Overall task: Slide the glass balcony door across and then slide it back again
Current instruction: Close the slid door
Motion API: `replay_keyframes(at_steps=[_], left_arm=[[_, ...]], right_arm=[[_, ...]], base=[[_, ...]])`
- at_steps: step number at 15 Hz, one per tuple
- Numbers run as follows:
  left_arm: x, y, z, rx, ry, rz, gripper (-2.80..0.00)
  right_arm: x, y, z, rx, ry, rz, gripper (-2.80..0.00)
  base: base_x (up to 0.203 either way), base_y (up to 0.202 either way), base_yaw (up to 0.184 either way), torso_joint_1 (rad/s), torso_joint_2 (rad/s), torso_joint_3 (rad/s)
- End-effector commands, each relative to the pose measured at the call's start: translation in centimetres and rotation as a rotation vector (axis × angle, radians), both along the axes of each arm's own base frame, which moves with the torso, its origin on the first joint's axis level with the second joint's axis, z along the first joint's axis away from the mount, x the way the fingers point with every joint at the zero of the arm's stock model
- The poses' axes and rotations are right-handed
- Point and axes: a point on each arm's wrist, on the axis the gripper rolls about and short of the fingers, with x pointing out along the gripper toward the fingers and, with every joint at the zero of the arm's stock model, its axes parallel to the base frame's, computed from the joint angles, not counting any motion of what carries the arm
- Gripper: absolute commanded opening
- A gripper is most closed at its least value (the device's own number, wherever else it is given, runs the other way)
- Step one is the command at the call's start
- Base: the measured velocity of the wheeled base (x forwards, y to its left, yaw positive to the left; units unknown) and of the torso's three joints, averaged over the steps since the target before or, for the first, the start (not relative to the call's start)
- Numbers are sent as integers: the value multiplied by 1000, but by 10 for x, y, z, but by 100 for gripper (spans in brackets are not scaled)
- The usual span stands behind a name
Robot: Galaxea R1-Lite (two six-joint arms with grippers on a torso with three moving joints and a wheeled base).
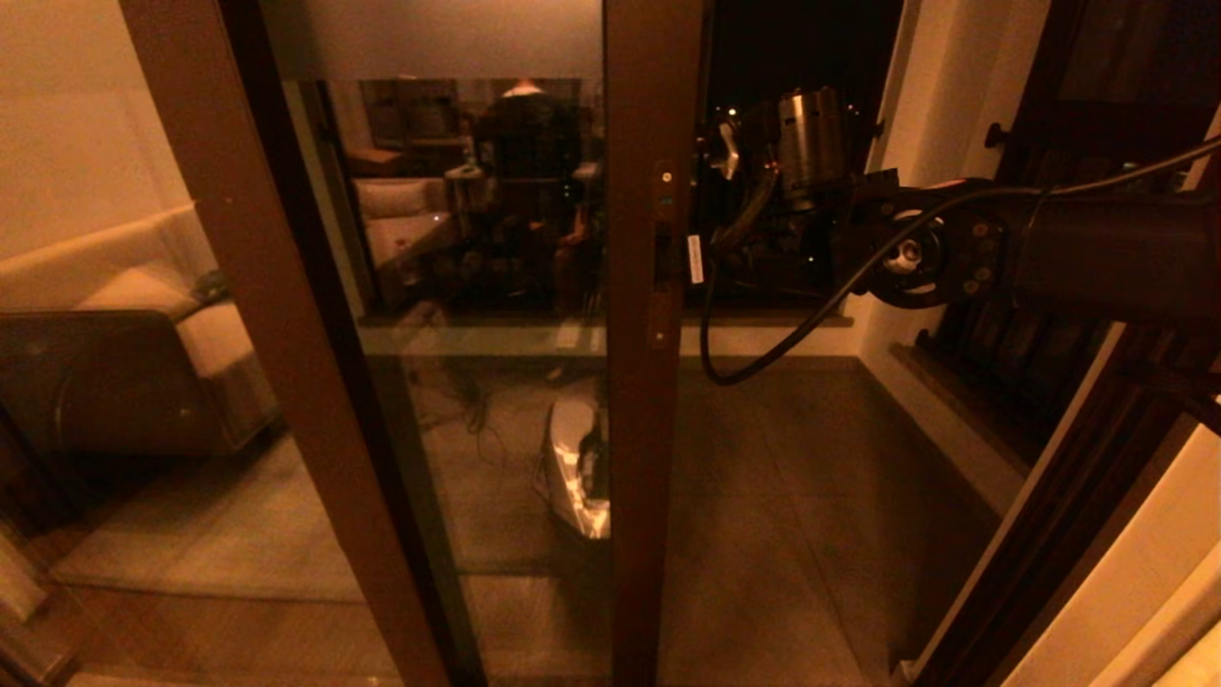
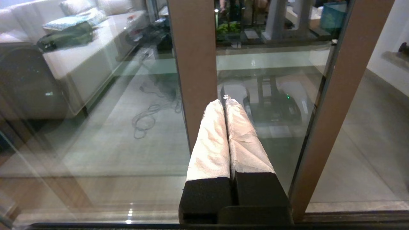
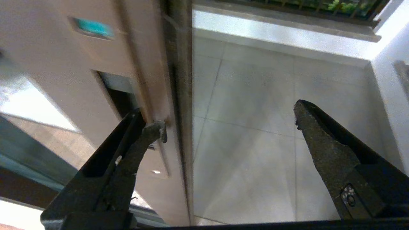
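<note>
The glass balcony door (image 1: 496,382) stands partly slid across, its brown handle stile (image 1: 653,458) upright in the middle of the head view. A narrow dark handle slot (image 1: 661,258) sits in that stile. My right gripper (image 1: 698,256) reaches it from the right and is open. In the right wrist view one fingertip (image 3: 155,127) rests on the stile beside the handle slot (image 3: 116,95), and the other finger (image 3: 319,140) hangs over the balcony floor past the door's edge. My left gripper (image 2: 225,100) is shut on nothing, its white-wrapped fingers pointing at the glass low down.
A second brown frame (image 1: 258,315) slants at the left, with a sofa (image 1: 143,305) beyond it. Right of the stile lies the open gap onto the tiled balcony floor (image 1: 792,496). A white wall (image 1: 944,95) and dark door frame (image 1: 1068,496) stand at the right. The arm's cable (image 1: 763,358) hangs in the gap.
</note>
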Motion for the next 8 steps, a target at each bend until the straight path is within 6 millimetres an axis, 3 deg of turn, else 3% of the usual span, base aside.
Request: replay_keyframes(at_steps=[1,8], left_arm=[[3,0,-8,0,31,0,-280],[3,0,-8,0,31,0,-280]], right_arm=[[4,-2,-4,-7,6,-9,0],[10,-8,-8,-22,9,-24,0]], base=[[0,0,0,0,0,0],[0,0,0,0,0,0]])
